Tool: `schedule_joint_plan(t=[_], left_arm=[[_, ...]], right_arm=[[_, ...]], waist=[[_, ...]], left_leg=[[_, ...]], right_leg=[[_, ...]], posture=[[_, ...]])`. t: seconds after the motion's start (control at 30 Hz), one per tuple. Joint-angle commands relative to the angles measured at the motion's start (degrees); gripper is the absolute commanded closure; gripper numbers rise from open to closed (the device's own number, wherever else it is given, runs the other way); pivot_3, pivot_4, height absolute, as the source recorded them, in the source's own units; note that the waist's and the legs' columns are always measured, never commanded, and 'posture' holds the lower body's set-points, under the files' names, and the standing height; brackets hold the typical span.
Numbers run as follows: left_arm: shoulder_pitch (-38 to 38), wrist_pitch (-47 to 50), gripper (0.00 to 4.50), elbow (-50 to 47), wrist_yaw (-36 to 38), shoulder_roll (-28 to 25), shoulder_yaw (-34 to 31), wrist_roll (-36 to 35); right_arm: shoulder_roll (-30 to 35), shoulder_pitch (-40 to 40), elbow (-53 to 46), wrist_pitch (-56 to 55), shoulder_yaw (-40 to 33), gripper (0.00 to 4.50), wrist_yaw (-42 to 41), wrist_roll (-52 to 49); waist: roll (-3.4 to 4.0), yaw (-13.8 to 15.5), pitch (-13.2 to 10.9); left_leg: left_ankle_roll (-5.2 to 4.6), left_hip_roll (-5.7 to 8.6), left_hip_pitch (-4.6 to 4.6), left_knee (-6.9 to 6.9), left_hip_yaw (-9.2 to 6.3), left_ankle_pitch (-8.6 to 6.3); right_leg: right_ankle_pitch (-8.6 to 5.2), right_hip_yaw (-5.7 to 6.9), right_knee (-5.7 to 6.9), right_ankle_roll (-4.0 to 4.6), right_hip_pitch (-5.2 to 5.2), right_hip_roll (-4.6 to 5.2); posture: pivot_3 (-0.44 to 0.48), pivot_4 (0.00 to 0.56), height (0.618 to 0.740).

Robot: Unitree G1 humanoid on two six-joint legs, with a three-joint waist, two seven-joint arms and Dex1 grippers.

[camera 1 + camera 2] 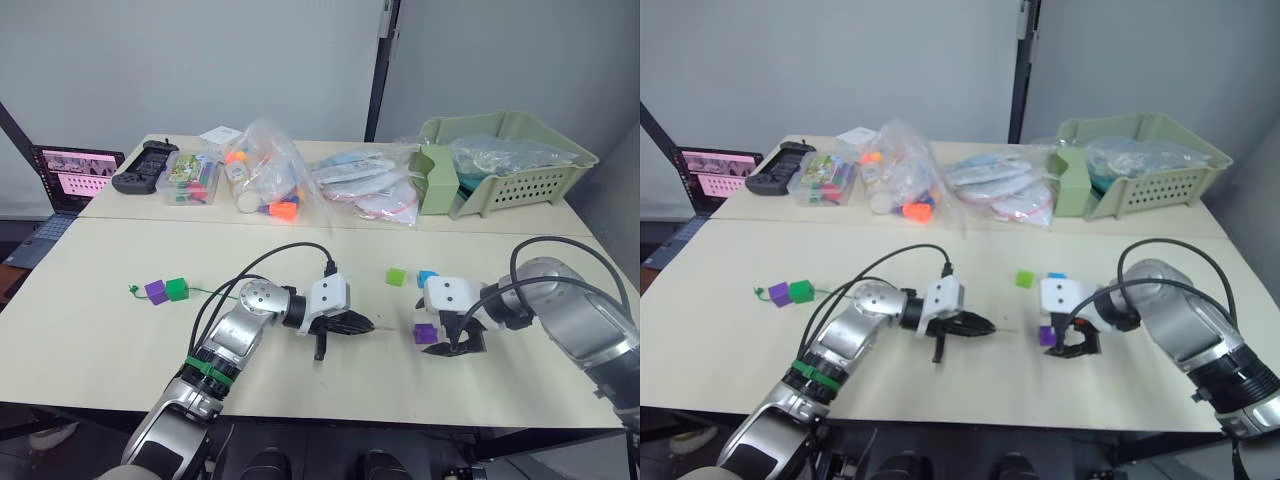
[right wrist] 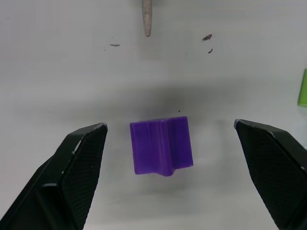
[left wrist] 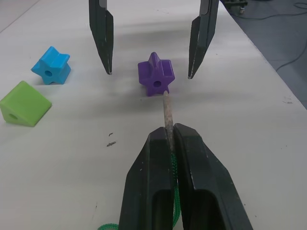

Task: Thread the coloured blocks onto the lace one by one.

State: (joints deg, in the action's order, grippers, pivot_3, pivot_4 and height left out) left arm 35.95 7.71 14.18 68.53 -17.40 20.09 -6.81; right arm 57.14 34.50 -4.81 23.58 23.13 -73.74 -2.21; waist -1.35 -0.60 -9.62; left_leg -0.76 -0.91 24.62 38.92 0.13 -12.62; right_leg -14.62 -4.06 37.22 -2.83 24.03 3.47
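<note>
Bench (image 1: 120,340) first: a wide pale surface, with bags of toys and a green basket (image 1: 520,160) pushed to its far side, well apart from the work. Nearer the robot lie the coloured blocks. Two of them, a purple block (image 1: 155,291) and a dark green block (image 1: 177,289), sit touching each other at the knotted end of the lace (image 1: 215,291), off to the robot's left, and appear already threaded. Three are left by my count: a light green block (image 1: 396,275), a blue block (image 1: 428,279) and a purple star block (image 3: 156,73), all loose on the bench ahead of the right arm.

The left gripper (image 3: 171,139) has its fingers closed tight on the lace just behind the stiff grey tip (image 3: 168,109), which points at the hole in the purple star block but is still about a block's width short of it. The right gripper (image 2: 170,132) hangs over that block, fingers spread wide on either side, holding nothing. Judged so, the third block is not yet in hand.
</note>
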Motion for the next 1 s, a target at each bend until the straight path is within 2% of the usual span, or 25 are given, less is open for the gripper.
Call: schedule_joint_plan(t=[0.03,0.07,0.1,0.3,0.37,0.4,0.7,0.83,1.0], left_arm=[[0.2,0.1,4.5,-2.2,-0.6,-0.1,-0.3,-0.3],[0.2,0.1,4.5,-2.2,-0.7,-0.2,-0.3,-0.3],[0.2,0.1,4.5,-2.2,-0.7,-0.2,-0.3,-0.3],[0.4,0.0,4.5,-1.8,-0.8,-0.4,-0.3,-0.3],[0.6,-0.1,4.5,-1.5,-0.8,-0.3,-0.3,-0.3],[0.7,-0.1,4.5,-1.4,-0.9,-0.2,-0.3,-0.3],[1.0,-0.8,4.5,0.1,-1.7,1.1,0.5,0.5],[1.5,-1.3,4.5,1.6,-2.1,1.8,1.2,1.1],[1.7,-2.0,4.5,2.7,-1.8,2.6,1.8,1.7]], right_arm=[[-0.5,1.2,0.8,-0.6,0.1,0.02,-1.1,2.2],[-0.9,1.3,0.9,-0.4,0.2,0.02,-1.3,2.5],[-1.1,1.4,0.9,-0.3,0.3,0.26,-1.6,2.8],[-1.7,1.4,0.0,1.2,0.2,2.13,-2.6,4.3],[-1.8,1.1,0.1,0.9,0.2,2.98,-2.0,5.3],[-1.7,0.9,0.1,0.8,0.2,3.15,-2.0,5.6],[-3.0,-2.0,-10.8,14.0,-2.7,3.15,0.2,3.1],[-4.5,-2.7,-16.1,21.9,-1.5,3.15,2.7,2.7],[-4.5,-2.9,-18.2,26.8,0.1,3.15,4.8,3.2]], waist=[[0.0,0.0,0.0],[0.0,0.1,0.0],[0.0,0.0,0.0],[0.01,0.0,0.0],[0.01,0.0,0.0],[0.01,0.0,0.0],[0.01,0.0,0.0],[0.01,0.0,0.0],[0.01,0.0,0.0]], left_leg=[[0.0,0.0,0.0,0.0,0.0,0.0],[0.0,0.0,0.0,0.0,0.0,0.0],[0.0,0.0,0.0,0.0,0.0,0.0],[0.0,0.01,0.0,0.0,0.0,0.0],[0.0,0.01,0.0,0.01,0.0,0.0],[0.0,0.01,0.0,0.0,0.0,0.0],[0.0,0.07,-0.02,0.07,-0.05,0.0],[0.0,0.07,-0.05,0.08,-0.08,0.0],[0.0,0.08,-0.04,0.09,-0.08,0.0]], right_leg=[[0.0,0.0,0.01,0.0,0.01,0.0],[0.0,0.0,0.02,0.0,0.0,0.0],[0.0,0.0,0.02,0.0,0.0,0.0],[0.0,0.0,0.04,0.01,0.01,0.0],[0.01,0.0,0.05,0.01,0.01,0.0],[0.01,0.0,0.05,0.01,0.0,0.0],[0.01,0.01,0.43,0.01,0.1,0.05],[0.01,0.01,0.49,0.02,0.1,0.04],[0.01,0.02,0.48,0.02,0.09,0.04]], posture=[[0.0,0.15,0.737],[0.0,0.15,0.737],[0.0,0.15,0.737],[0.0,0.15,0.737],[0.0,0.15,0.737],[0.0,0.15,0.737],[0.0,0.15,0.737],[0.0,0.15,0.737],[0.0,0.15,0.737]])
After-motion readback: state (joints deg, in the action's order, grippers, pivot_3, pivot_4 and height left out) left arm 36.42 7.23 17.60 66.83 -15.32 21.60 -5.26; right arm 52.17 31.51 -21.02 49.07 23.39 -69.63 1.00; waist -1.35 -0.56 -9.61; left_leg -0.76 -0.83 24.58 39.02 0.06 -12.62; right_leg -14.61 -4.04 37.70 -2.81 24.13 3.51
